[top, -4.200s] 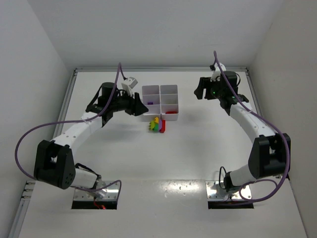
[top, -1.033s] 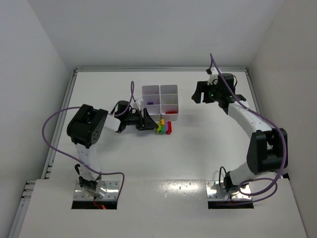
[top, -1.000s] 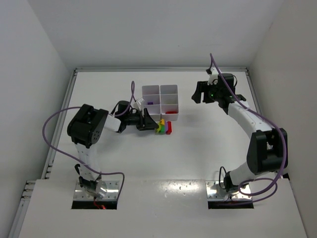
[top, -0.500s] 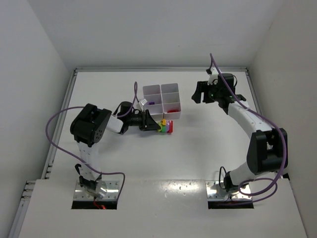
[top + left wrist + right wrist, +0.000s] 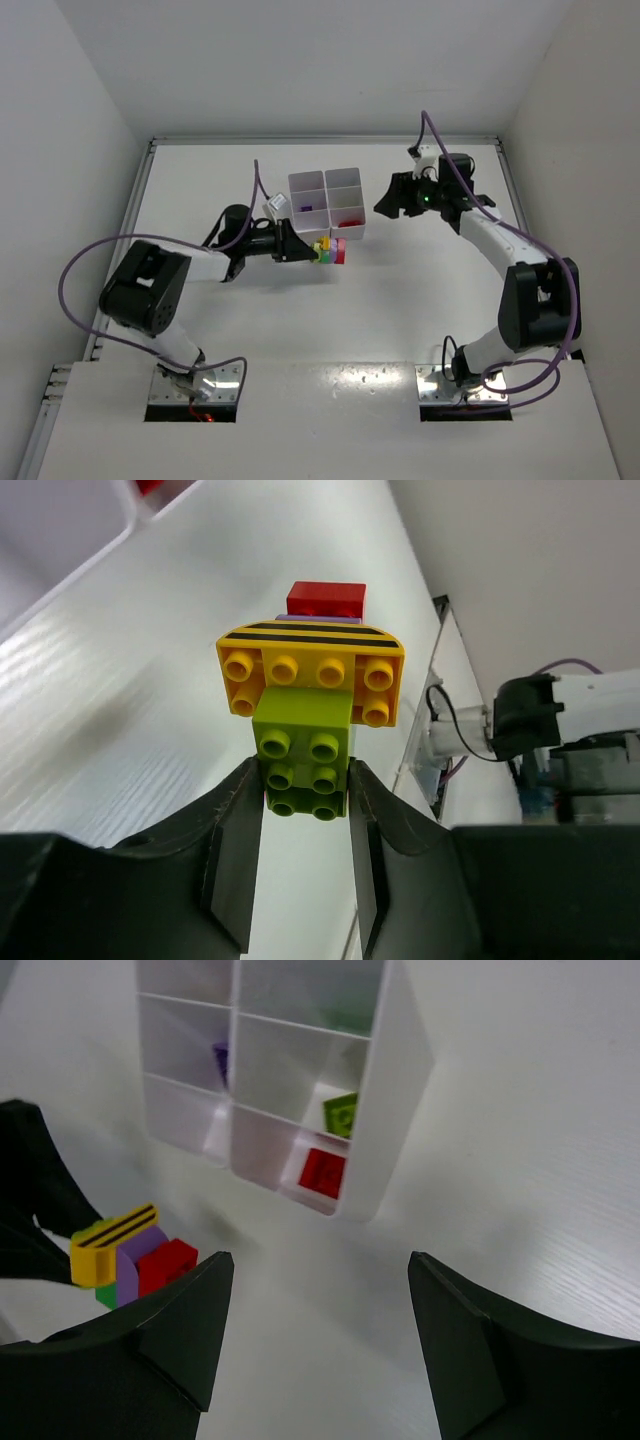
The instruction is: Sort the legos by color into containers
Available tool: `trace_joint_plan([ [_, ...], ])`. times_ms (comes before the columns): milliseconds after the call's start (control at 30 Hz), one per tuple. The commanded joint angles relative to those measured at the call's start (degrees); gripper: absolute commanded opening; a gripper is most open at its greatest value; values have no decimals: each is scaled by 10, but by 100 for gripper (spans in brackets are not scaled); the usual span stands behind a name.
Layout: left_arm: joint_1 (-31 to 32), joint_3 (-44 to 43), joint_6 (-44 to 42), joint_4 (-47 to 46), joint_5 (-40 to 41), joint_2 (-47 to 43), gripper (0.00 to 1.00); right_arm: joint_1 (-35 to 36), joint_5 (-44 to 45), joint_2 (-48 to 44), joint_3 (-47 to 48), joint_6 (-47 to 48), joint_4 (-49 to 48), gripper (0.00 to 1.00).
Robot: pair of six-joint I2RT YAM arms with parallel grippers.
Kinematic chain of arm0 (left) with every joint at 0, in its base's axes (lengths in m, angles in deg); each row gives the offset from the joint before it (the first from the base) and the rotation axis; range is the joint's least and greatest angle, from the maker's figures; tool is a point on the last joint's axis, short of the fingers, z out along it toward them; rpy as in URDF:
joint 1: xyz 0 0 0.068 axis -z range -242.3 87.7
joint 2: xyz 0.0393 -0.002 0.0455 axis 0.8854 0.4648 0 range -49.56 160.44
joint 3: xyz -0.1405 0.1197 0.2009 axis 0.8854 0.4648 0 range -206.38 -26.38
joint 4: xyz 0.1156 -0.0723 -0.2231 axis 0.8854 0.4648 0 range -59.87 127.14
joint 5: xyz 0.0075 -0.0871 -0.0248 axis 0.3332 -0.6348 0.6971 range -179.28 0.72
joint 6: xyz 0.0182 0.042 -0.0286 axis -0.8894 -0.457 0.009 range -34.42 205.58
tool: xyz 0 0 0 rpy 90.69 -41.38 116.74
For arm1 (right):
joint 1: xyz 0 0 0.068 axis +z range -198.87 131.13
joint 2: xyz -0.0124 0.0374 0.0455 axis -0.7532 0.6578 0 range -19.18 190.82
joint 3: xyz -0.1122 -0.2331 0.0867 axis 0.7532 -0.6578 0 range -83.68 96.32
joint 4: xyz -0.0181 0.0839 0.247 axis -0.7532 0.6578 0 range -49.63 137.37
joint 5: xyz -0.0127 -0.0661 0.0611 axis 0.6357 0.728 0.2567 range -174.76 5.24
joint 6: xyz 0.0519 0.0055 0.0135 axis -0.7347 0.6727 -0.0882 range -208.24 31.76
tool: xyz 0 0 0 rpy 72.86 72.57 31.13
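Observation:
My left gripper (image 5: 306, 249) is shut on the green brick (image 5: 305, 765) at the bottom of a joined lego stack (image 5: 328, 250). The stack also has a yellow brick with black stripes (image 5: 310, 670), a purple sliver and a red brick (image 5: 325, 597). It sits just in front of the white six-compartment tray (image 5: 323, 190). My right gripper (image 5: 386, 204) is open and empty to the right of the tray. The right wrist view shows the tray (image 5: 392, 1100) holding a red brick (image 5: 322, 1172), a green brick (image 5: 341, 1115) and a purple brick (image 5: 221, 1058), with the stack (image 5: 130, 1255) at lower left.
The white table has a raised rail along its far edge (image 5: 320, 140) and left edge (image 5: 125, 230). Purple cables loop off both arms. The arm bases stand at the near edge.
My left arm has swung its elbow out to the left while its gripper stays on the stack, which has shifted slightly toward the tray. My right gripper has moved left toward the tray.

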Motion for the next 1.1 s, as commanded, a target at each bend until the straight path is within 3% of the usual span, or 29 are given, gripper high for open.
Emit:
trace_joint_plan([
  [0,-10,9,-54,1,-8,-82,11,-1,-143,2,-6,-18,-41,72],
  [100,-16,9,-54,-5,-13,-123,10,10,-246,22,-6,-42,-83,69],
  [200,-21,9,8,-76,-41,-123,9,21,-349,48,-6,-131,-163,65],
  [367,-38,-17,42,-107,-77,-113,9,47,-435,70,15,-131,-196,60],
  [433,-38,-24,85,-161,-87,-99,9,53,-446,76,15,-131,-196,60],
  [800,-44,-50,123,-202,-92,-66,9,82,-453,63,9,-88,-161,57],
  [933,-44,-50,131,-215,-99,-65,9,88,-441,63,9,-94,-172,49],
  [1067,-44,-44,131,-215,-99,-65,9,88,-441,76,23,-105,-185,27],
])
